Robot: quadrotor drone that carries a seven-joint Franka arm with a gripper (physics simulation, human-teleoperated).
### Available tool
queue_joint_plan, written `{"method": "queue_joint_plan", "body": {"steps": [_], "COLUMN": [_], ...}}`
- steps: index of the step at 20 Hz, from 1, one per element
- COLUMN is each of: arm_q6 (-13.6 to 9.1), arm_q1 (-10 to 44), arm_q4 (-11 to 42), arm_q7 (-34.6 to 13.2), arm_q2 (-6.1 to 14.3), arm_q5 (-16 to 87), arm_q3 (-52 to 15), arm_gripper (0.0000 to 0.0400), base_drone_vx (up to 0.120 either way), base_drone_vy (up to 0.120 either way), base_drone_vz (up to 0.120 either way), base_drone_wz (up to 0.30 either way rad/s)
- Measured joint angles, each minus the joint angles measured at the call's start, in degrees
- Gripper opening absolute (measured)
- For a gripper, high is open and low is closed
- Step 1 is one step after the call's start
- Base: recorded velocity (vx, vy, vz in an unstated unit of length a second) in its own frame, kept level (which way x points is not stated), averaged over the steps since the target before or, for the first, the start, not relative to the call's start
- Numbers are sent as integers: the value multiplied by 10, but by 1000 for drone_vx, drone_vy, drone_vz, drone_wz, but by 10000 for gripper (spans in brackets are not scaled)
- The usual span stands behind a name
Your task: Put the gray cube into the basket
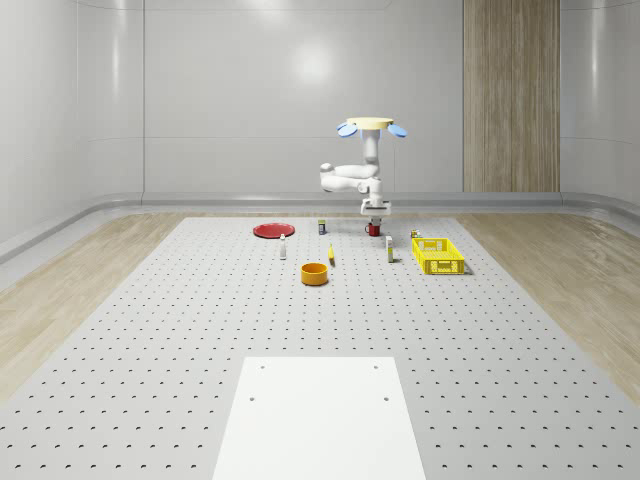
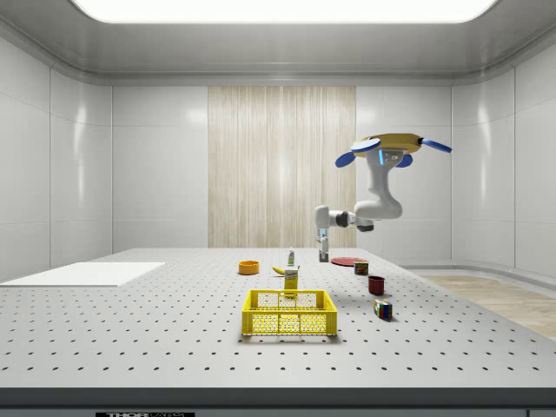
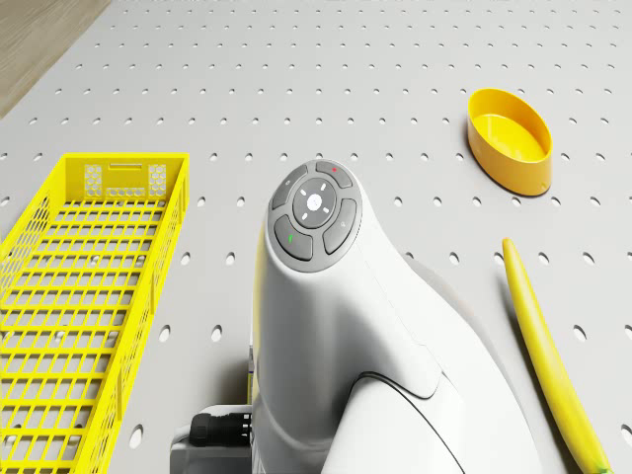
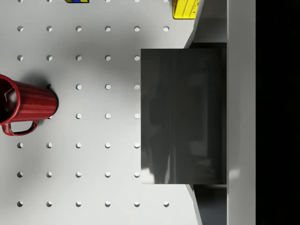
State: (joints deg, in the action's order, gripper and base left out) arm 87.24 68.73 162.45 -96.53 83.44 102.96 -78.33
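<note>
The gray cube sits between the jaws of my gripper, which is shut on it and holds it above the perforated table. The drone hovers over the far part of the table, and its arm hangs down to the gripper just above a red mug. The yellow wire basket stands on the table, nearer the camera and toward the whole-scene view's right of the gripper. In the side view the gripper hangs beyond and above the basket. The basket lies beside the arm in the drone view.
The red mug stands beside and below the cube. An orange bowl, a banana, a red plate and small bottles lie around. A colourful puzzle cube rests near the mug. A white sheet covers the near table.
</note>
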Motion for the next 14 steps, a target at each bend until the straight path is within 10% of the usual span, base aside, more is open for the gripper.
{"method": "queue_joint_plan", "body": {"steps": [14], "arm_q6": [15], "arm_q1": [4], "arm_q4": [-1], "arm_q7": [-3], "arm_q2": [16], "arm_q5": [-7], "arm_q3": [-2], "arm_gripper": [250], "base_drone_vx": [120], "base_drone_vy": [120], "base_drone_vz": [0], "base_drone_wz": [0]}}
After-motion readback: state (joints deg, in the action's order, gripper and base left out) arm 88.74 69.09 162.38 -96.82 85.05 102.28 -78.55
